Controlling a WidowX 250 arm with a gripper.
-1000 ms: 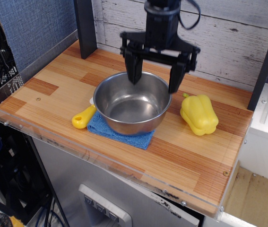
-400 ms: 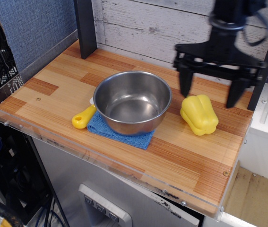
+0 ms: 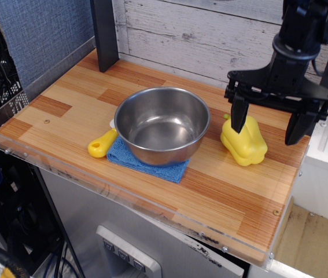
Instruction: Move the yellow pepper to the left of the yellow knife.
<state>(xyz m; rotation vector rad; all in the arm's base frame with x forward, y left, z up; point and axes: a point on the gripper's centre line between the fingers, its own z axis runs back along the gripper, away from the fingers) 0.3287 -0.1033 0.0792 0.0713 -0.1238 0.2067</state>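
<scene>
The yellow pepper (image 3: 244, 141) lies on the wooden table, right of the steel bowl (image 3: 161, 123). The yellow knife's handle (image 3: 102, 143) sticks out to the left from under the bowl; its blade is mostly hidden by the bowl. My gripper (image 3: 266, 132) is open and hangs over the pepper's right side. Its left finger (image 3: 238, 120) overlaps the pepper's upper left; its right finger (image 3: 297, 127) is off to the pepper's right. It holds nothing.
The bowl sits on a blue cloth (image 3: 146, 162). A clear plastic rim (image 3: 123, 200) lines the table's front and left edges. A dark post (image 3: 104, 32) stands at the back left, before a white plank wall. Bare wood lies left of the knife handle.
My gripper has moved from above the bowl to the right and is now over the pepper, staying open. The pepper, bowl and knife have not moved.
</scene>
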